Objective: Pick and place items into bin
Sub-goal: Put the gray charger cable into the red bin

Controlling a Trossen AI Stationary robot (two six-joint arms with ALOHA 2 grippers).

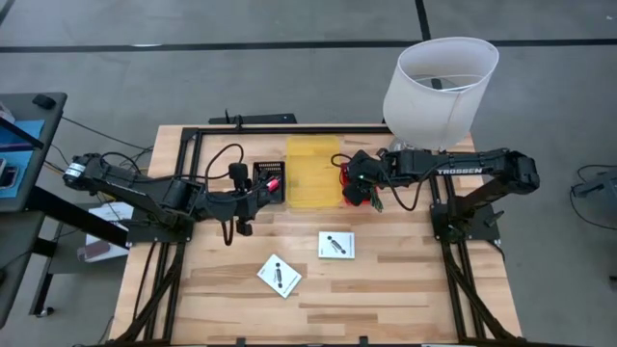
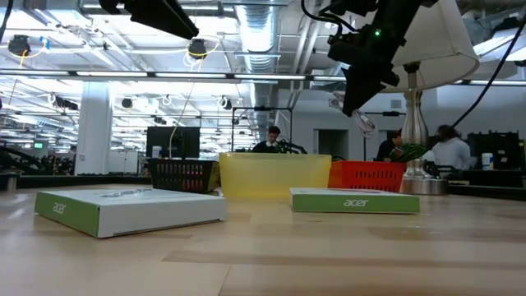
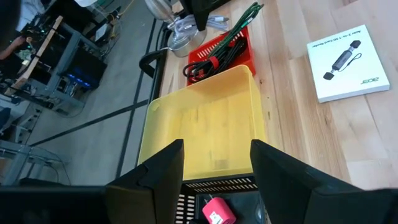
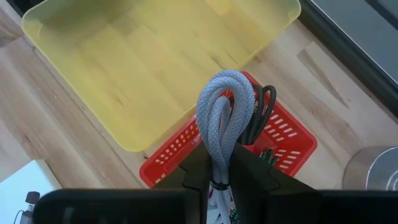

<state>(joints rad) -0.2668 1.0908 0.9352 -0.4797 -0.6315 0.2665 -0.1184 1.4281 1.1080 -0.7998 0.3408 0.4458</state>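
Right gripper [image 4: 219, 163] above red basket [image 4: 292, 140], fingers clamped on looped grey-white cord [image 4: 224, 112], yellow bin [image 1: 312, 172] just at 9 o'clock of it. Left gripper [image 3: 217, 171] over black basket [image 1: 267, 179] at bin's 9 o'clock, fingers parted, holding nothing. 2 white boxes [image 1: 336, 245] [image 1: 279, 276] flat at 6 o'clock of bin.

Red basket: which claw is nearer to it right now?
Right. The right claw hangs just above the red basket, gripping a bundled grey cord. The left claw is beyond the yellow bin, over the black basket.
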